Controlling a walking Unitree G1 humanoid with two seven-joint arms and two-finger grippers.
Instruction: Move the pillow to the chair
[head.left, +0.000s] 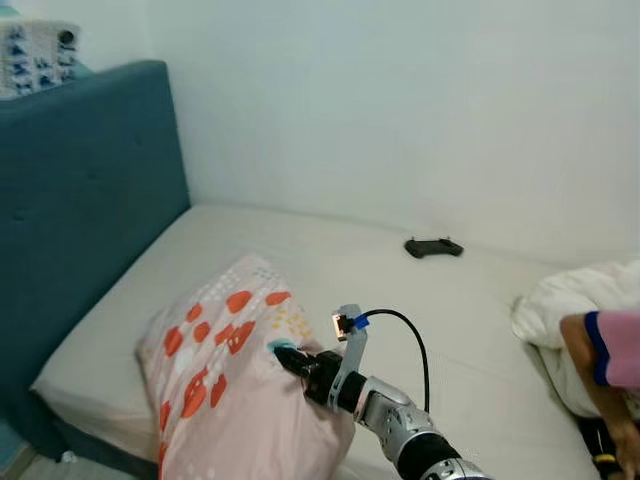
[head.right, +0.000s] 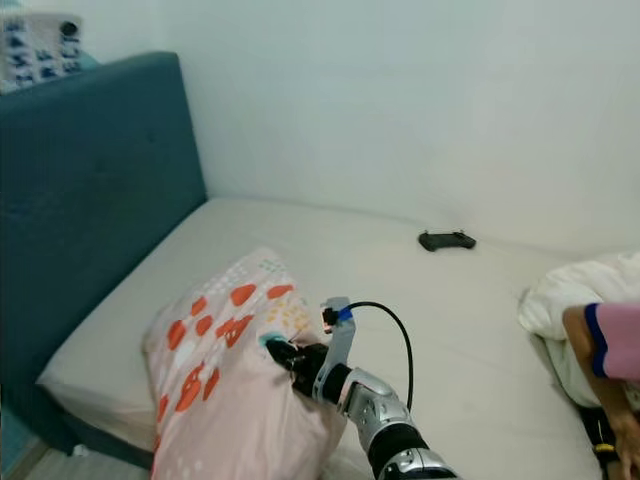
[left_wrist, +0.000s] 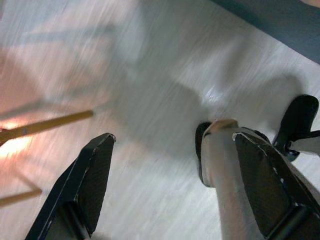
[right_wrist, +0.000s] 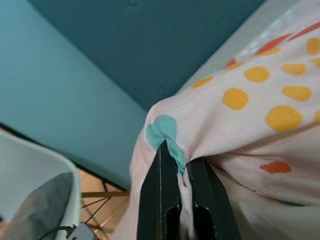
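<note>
Pillow: pale pink fabric pillow printed with red-orange, yellow and teal spots (head.left: 225, 370), lying at the near left corner of the bed, its near end hanging past the mattress edge
Right gripper (right_wrist: 182, 167): we see its two black fingers pinched together on a fold of the pillow's cover at a teal spot, cloth bunched between them; from the head camera it meets the pillow's right side (head.left: 285, 357)
Right arm: silver forearm (head.left: 405, 430) reaching in from the near right, a black cable (head.left: 410, 335) looping above the wrist beside a small lit module
Left gripper (left_wrist: 165, 165): hanging over a pale, motion-blurred floor; we see the black fingers (left_wrist: 92, 175) spread wide with nothing between them
Bed: off-white bare mattress (head.left: 330, 270) filling the middle, running to the white wall at the far side
Headboard: dark teal upholstered headboard (head.left: 80, 210) along the left, a white patterned box (head.left: 35, 55) on top of it at the far left
Controller: small black game controller (head.left: 433, 246) lying on the far part of the mattress, well apart from the pillow
Bedding: crumpled white blanket (head.left: 570, 310) at the right edge of the bed
Person: an arm in a pink sleeve with a blue cuff (head.left: 610, 350) at the near right, reaching down just beside the blanket
Chair: we cannot tell where it stands
</note>
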